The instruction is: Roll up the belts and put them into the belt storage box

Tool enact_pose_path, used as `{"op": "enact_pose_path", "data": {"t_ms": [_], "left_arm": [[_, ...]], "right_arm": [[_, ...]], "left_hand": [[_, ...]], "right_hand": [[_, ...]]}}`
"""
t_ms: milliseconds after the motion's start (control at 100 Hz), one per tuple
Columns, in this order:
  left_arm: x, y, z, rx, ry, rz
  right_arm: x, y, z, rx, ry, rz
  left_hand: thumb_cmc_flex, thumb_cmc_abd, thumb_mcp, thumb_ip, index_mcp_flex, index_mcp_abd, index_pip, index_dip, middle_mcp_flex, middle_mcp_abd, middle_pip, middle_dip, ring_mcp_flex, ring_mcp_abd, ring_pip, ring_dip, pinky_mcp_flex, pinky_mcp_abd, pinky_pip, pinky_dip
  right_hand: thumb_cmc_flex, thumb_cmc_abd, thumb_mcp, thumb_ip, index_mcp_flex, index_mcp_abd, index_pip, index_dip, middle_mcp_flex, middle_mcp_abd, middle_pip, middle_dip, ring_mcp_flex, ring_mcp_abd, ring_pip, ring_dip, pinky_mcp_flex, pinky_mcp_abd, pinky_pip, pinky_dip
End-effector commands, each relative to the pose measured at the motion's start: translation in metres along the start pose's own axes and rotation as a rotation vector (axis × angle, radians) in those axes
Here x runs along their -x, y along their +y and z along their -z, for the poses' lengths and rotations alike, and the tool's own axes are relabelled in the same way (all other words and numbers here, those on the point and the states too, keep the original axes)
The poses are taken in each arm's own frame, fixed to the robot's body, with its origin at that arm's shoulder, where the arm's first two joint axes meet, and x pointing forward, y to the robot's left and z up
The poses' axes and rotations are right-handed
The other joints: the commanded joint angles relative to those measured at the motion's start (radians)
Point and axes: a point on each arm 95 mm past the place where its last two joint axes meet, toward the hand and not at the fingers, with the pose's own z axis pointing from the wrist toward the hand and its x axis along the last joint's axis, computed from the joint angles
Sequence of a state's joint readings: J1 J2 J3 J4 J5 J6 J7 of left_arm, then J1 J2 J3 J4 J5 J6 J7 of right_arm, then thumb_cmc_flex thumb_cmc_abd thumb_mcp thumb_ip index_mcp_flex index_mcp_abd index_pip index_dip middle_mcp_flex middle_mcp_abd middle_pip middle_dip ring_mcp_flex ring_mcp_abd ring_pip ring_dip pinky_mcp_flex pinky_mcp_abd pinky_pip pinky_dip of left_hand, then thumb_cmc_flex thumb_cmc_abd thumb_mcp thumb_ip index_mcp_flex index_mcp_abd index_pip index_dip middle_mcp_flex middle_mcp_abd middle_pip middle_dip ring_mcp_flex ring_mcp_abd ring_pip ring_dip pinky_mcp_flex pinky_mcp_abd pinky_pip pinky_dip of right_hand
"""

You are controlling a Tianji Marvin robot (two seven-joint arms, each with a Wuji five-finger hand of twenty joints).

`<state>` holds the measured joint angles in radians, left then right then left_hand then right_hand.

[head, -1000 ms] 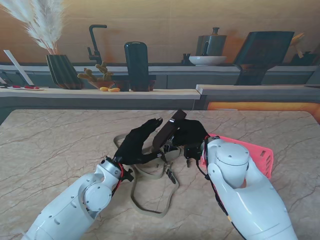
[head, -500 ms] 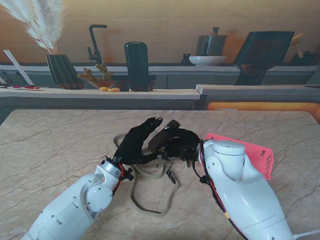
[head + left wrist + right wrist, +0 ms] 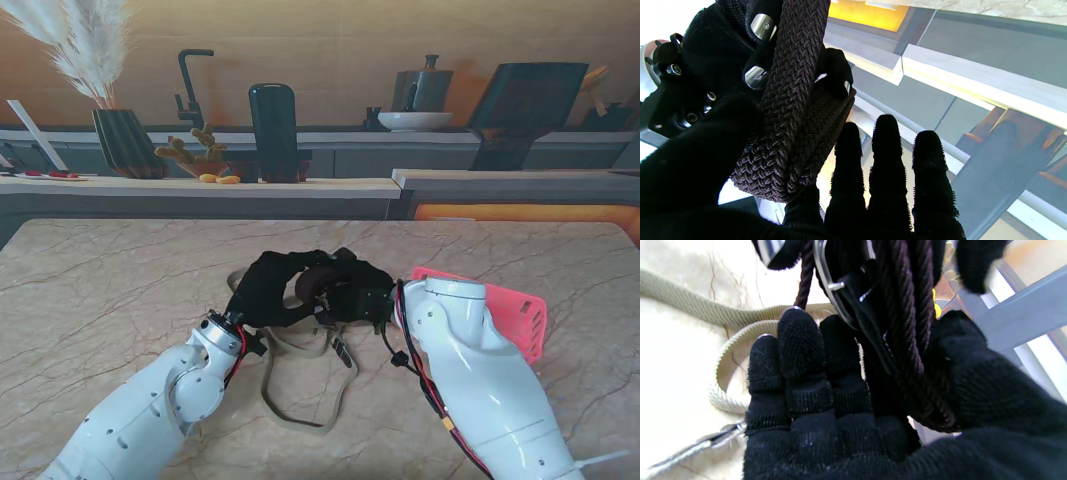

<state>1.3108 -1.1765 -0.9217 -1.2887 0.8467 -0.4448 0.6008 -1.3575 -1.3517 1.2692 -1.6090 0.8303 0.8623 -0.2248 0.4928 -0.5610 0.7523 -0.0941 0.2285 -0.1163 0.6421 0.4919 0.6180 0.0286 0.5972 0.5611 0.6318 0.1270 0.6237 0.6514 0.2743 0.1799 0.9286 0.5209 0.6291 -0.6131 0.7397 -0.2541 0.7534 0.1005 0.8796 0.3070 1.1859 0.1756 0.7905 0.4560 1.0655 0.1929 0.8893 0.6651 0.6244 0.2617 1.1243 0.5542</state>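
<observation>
Both hands meet over the middle of the table with the dark braided belt [image 3: 318, 283] bunched between them. The left hand [image 3: 268, 290] has its thumb pressed against the coil while its other fingers [image 3: 886, 160] stand straight and free beyond it. The right hand [image 3: 362, 288] has its fingers curled around the coil, the buckle [image 3: 836, 286] showing just past its fingertips. The step in hand looks like the rolling itself: the dark braided belt is largely wound but not yet stowed. The pink storage box [image 3: 520, 310] sits just beside the right forearm, on the side away from the left hand. A tan belt [image 3: 300, 385] lies loose on the marble, under and nearer to me than the hands, untouched. Next, I judge, the roll must be kept tight while it is carried to the box, or it may spring open.
</observation>
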Motion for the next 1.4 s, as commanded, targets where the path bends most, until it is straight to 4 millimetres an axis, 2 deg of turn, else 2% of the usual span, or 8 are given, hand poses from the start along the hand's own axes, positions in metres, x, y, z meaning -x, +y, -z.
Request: {"op": "enact_pose_path", "data": {"t_ms": [0, 90, 200, 350, 490, 680, 1090, 1390], "left_arm": [[-0.003, -0.006, -0.005, -0.024, 0.023, -0.005], [-0.005, -0.007, -0.006, -0.027, 0.036, -0.002], [-0.006, -0.006, -0.007, -0.033, 0.047, 0.008], [-0.009, -0.005, -0.010, -0.040, 0.050, 0.036], [-0.012, -0.005, -0.013, -0.059, 0.047, 0.066], [-0.014, -0.007, -0.014, -0.072, 0.032, 0.083], [-0.013, -0.009, -0.017, -0.089, -0.002, 0.078], [-0.013, -0.014, -0.019, -0.108, -0.042, 0.106]], "right_arm": [[0.004, -0.005, -0.002, -0.011, -0.013, 0.001], [0.004, -0.005, -0.003, -0.016, -0.026, -0.011], [0.004, -0.005, -0.005, -0.017, -0.040, -0.016], [0.006, -0.004, -0.008, -0.020, -0.063, -0.030], [0.007, -0.003, -0.011, -0.024, -0.089, -0.034], [0.008, -0.002, -0.012, -0.021, -0.107, -0.039], [0.010, 0.004, -0.011, 0.024, -0.129, 0.057], [0.011, 0.014, -0.013, 0.074, -0.124, 0.163]], "left_hand": [[0.064, 0.049, 0.025, -0.010, 0.037, -0.028, 0.073, 0.016, 0.053, -0.038, 0.045, 0.033, 0.049, -0.031, 0.047, 0.034, 0.026, 0.004, 0.052, 0.027], [0.091, 0.066, 0.023, -0.010, 0.126, -0.028, 0.143, 0.029, 0.155, -0.067, 0.114, 0.067, 0.138, -0.041, 0.129, 0.068, 0.077, -0.004, 0.113, 0.035], [0.188, 0.059, -0.053, -0.075, 0.188, -0.058, 0.188, 0.028, 0.249, -0.087, 0.119, 0.181, 0.195, -0.051, 0.196, 0.092, 0.115, -0.013, 0.165, 0.033], [0.319, 0.062, -0.163, -0.066, 0.278, -0.110, 0.328, -0.062, 0.353, -0.086, 0.066, 0.220, 0.255, -0.050, 0.235, 0.090, 0.152, -0.012, 0.204, 0.023], [0.373, 0.107, -0.186, -0.065, 0.419, -0.081, 0.399, -0.085, 0.435, -0.040, 0.045, 0.144, 0.334, -0.033, 0.240, 0.072, 0.204, -0.001, 0.234, 0.018], [0.335, 0.038, -0.094, -0.054, 0.471, -0.043, 0.429, -0.105, 0.478, -0.008, 0.080, 0.087, 0.391, -0.041, 0.243, 0.047, 0.258, 0.009, 0.247, -0.011], [0.143, -0.098, 0.255, 0.122, 0.443, -0.012, 0.540, 0.029, 0.499, 0.030, 0.226, 0.142, 0.443, -0.071, 0.350, 0.068, 0.309, 0.018, 0.274, -0.031], [0.150, -0.105, 0.274, 0.158, 0.434, -0.023, 0.528, 0.113, 0.498, 0.035, 0.225, 0.184, 0.437, -0.070, 0.356, 0.080, 0.302, 0.026, 0.255, -0.038]], "right_hand": [[0.165, 0.115, 0.113, 0.049, 0.094, -0.115, 0.137, 0.025, -0.010, 0.066, 0.034, 0.012, 0.062, -0.005, 0.023, 0.010, 0.025, 0.017, 0.049, -0.012], [0.165, 0.117, 0.112, 0.050, 0.093, -0.113, 0.136, 0.026, -0.010, 0.067, 0.036, 0.012, 0.062, -0.006, 0.023, 0.010, 0.025, 0.017, 0.049, -0.014], [0.165, 0.120, 0.110, 0.051, 0.092, -0.112, 0.136, 0.028, -0.011, 0.067, 0.037, 0.012, 0.064, -0.005, 0.024, 0.009, 0.026, 0.019, 0.051, -0.016], [0.165, 0.127, 0.106, 0.055, 0.091, -0.106, 0.133, 0.028, -0.011, 0.070, 0.038, 0.011, 0.064, -0.003, 0.023, 0.007, 0.025, 0.023, 0.052, -0.020], [0.165, 0.138, 0.098, 0.060, 0.087, -0.102, 0.130, 0.028, -0.012, 0.072, 0.036, 0.008, 0.062, 0.001, 0.020, 0.005, 0.022, 0.027, 0.053, -0.024], [0.165, 0.148, 0.085, 0.067, 0.080, -0.100, 0.124, 0.028, -0.017, 0.073, 0.033, 0.004, 0.060, 0.003, 0.018, 0.002, 0.020, 0.029, 0.056, -0.028], [-0.014, 0.150, 0.016, 0.106, 0.095, -0.042, 0.000, 0.053, -0.067, 0.110, 0.003, -0.035, 0.015, 0.048, -0.018, -0.027, -0.030, 0.067, 0.049, -0.063], [-0.156, 0.177, 0.028, 0.177, 0.158, 0.000, -0.223, 0.249, -0.100, 0.133, -0.006, -0.045, -0.008, 0.074, -0.033, -0.040, -0.052, 0.091, 0.051, -0.082]]}}
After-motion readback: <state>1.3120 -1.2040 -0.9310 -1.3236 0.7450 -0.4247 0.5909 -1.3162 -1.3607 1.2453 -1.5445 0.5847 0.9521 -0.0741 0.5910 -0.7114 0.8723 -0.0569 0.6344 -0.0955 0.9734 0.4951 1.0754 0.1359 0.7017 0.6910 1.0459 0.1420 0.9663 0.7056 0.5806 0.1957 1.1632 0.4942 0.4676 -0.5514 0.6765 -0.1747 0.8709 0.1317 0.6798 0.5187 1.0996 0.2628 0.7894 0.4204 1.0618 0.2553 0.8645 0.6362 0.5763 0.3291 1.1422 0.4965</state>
